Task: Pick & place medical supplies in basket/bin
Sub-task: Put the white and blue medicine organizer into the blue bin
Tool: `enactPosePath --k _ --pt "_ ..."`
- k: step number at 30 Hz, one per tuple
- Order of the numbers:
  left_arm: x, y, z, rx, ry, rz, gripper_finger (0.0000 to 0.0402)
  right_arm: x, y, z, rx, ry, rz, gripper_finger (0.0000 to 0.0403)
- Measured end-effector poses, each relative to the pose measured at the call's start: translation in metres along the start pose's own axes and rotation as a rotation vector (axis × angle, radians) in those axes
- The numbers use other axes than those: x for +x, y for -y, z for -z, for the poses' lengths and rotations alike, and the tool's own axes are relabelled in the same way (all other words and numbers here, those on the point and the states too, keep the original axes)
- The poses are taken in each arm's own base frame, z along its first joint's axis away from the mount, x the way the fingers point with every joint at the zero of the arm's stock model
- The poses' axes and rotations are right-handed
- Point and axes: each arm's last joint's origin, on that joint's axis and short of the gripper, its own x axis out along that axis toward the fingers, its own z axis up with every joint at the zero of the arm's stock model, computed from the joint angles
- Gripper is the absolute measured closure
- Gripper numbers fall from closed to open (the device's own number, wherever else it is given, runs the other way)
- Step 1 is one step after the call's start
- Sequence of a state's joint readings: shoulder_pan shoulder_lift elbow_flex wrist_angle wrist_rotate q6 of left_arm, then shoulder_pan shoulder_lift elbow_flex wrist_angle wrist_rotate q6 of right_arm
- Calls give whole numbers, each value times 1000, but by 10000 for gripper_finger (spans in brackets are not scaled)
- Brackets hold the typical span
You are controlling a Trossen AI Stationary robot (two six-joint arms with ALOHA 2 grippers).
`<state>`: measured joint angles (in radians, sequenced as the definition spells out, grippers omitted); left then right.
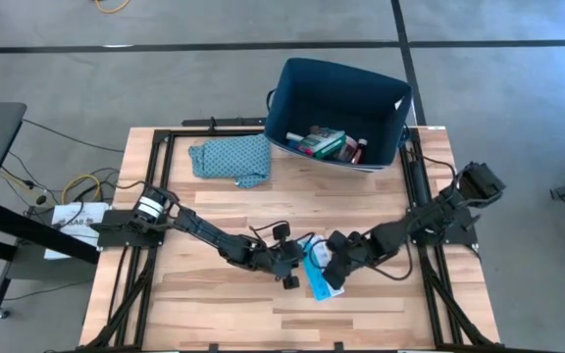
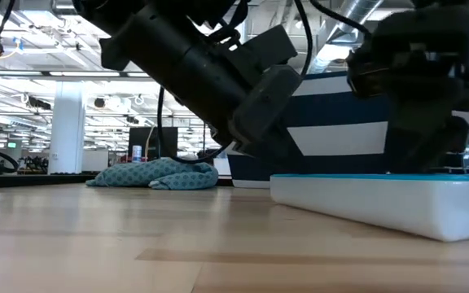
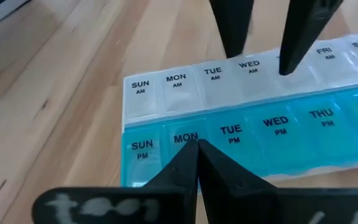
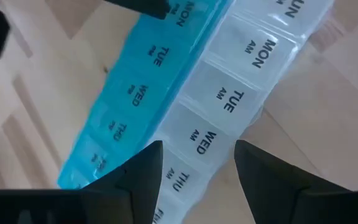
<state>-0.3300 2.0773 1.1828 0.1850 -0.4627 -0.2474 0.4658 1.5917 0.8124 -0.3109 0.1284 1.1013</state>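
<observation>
The light-blue pill organiser (image 1: 319, 277) lies flat on the table near its middle, a white AM row beside a blue PM row (image 3: 260, 118). My left gripper (image 3: 197, 144) is shut, its tips at the blue row's MON cell. My right gripper (image 4: 197, 162) is open and comes in from the right. Its fingers (image 3: 232, 37) stand over the white row around WED. The navy bin (image 1: 346, 78) sits at the far edge, with a green-red packet (image 1: 322, 144) and a red-white bottle (image 1: 356, 149) inside. Other supplies are in the bin too. My left gripper meets the organiser with its shut fingertips at the blue PM row's MON cell (image 3: 185, 138), slanting down from the table's left. The organiser lies flat on the table. Of my right gripper, I cannot tell whether the open fingers touch the white row's lids (image 4: 229, 99).
A teal patterned cloth (image 1: 231, 157) lies crumpled at the far left, beside the bin. Bare wood stretches along the table's near edge (image 1: 263, 324) and the left side. The two arms meet close together over the organiser.
</observation>
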Motion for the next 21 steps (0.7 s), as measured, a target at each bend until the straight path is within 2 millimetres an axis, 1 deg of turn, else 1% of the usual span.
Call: enactPosePath --k 6,9,12,16,21 --pt "-4 2 10 -13 -48 -91 401 1 4 -11 32 -23 -31 203" --pt "-7 7 13 -33 -54 -108 401 5 7 -12 63 -98 -42 197" --pt "-11 12 16 -12 -27 -170 401 9 7 -13 77 -118 -45 189" --pt "-19 17 12 20 14 -194 401 14 6 -15 84 -111 -58 181" --pt "-29 22 5 -17 44 -172 401 15 4 -18 50 -85 -98 177"
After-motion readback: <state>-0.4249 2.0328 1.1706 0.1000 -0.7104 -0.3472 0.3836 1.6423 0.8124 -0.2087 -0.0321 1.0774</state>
